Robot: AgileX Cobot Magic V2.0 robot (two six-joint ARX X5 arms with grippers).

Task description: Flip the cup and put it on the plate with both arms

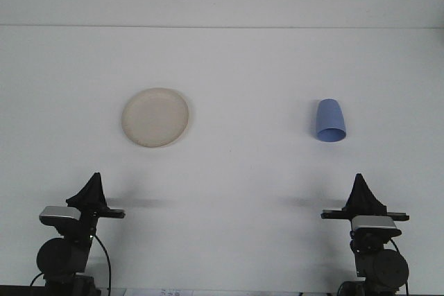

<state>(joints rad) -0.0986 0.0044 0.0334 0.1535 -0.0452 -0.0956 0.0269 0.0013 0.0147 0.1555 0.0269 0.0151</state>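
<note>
Front view — blue cup (329,121) on its side.

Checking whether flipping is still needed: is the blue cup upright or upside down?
Neither, it seems: the cup lies on its side on the table with its wider rim toward the arms and narrower base away.

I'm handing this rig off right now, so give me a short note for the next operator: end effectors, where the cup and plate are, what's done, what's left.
Left end effector: parked low at the near left, holding nothing.
Right end effector: parked low at the near right, holding nothing.
Blue cup: on its side on the white table, right side, ahead of the right arm, untouched.
Cream plate: left side, ahead of the left arm, nothing on it.
Done: nothing yet.
Left: grasp the cup, flip it upright, set it on the plate.
</note>
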